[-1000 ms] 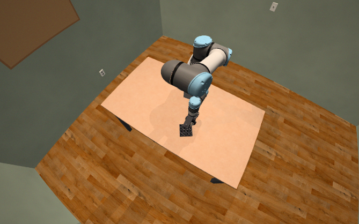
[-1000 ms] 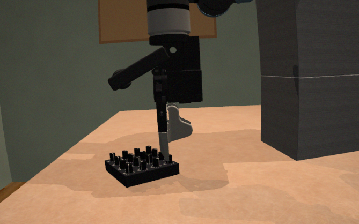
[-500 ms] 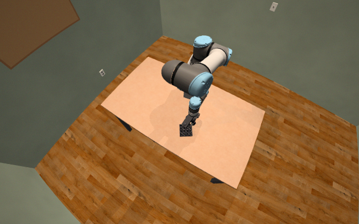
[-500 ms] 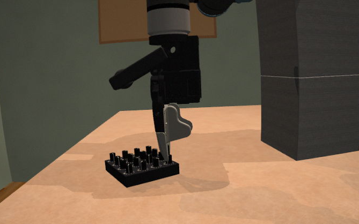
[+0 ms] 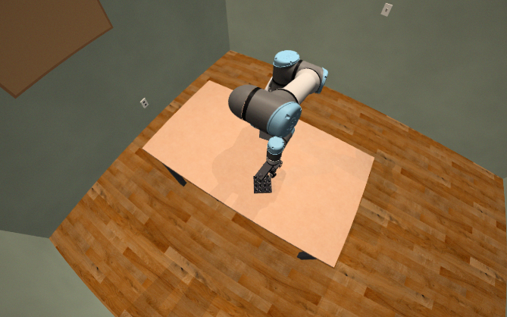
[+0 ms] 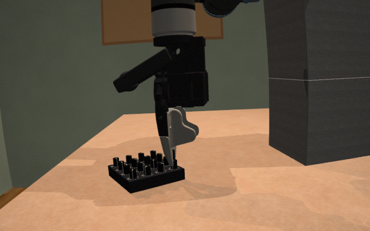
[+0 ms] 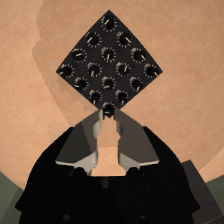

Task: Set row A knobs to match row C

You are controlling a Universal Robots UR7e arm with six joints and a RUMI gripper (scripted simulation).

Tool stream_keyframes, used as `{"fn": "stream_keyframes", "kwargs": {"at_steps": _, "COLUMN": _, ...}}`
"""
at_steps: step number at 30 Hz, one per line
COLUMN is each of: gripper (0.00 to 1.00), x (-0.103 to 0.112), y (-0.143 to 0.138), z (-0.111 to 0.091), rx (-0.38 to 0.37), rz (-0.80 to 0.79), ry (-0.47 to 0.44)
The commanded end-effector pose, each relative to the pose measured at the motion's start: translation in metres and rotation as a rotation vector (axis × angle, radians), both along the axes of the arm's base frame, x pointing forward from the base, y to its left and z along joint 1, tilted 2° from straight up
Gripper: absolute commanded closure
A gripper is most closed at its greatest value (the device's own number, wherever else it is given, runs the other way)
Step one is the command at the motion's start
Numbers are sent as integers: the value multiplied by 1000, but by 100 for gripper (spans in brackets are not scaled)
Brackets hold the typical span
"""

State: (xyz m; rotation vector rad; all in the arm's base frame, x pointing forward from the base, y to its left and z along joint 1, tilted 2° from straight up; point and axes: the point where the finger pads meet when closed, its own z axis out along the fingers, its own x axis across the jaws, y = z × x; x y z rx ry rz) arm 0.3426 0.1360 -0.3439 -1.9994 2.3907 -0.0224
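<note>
A square black knob box (image 5: 263, 192) (image 6: 154, 182) (image 7: 109, 38) lies flat on the desk (image 5: 317, 189) (image 6: 266, 183) (image 7: 190, 65), carrying 16 upright knobs in 4 rows of 4. Above 1 corner of the box is 1 gripper (image 5: 271, 175) (image 6: 172, 164) (image 7: 109, 108), pointing down, its 2 jaws clamped on the corner knob (image 6: 175, 163) (image 7: 108, 107). In the exterior view, 1 dark grey column (image 6: 338, 114) stands right of the box, well apart.

Corkboard (image 5: 39, 39) (image 6: 129, 22) on green wall (image 5: 176, 47) (image 6: 51, 85).

Arm (image 5: 263, 108) (image 6: 173, 21) bent, fingers (image 6: 166, 147) pointing down, tips nearly together
</note>
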Motion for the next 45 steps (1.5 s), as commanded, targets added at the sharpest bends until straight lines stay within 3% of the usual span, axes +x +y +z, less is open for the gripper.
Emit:
{"fn": "stream_keyframes", "kwargs": {"at_steps": 1, "gripper": 96, "x": 0, "y": 0, "z": 0, "rx": 0, "rz": -10, "ry": -1}}
{"fn": "stream_keyframes", "kwargs": {"at_steps": 19, "gripper": 96, "x": 0, "y": 0, "z": 0, "rx": 0, "rz": -12, "ry": -1}}
{"fn": "stream_keyframes", "kwargs": {"at_steps": 20, "gripper": 89, "x": 0, "y": 0, "z": 0, "rx": 0, "rz": -12, "ry": -1}}
{"fn": "stream_keyframes", "kwargs": {"at_steps": 45, "gripper": 89, "x": 0, "y": 0, "z": 3, "rx": 0, "rz": -12, "ry": -1}}
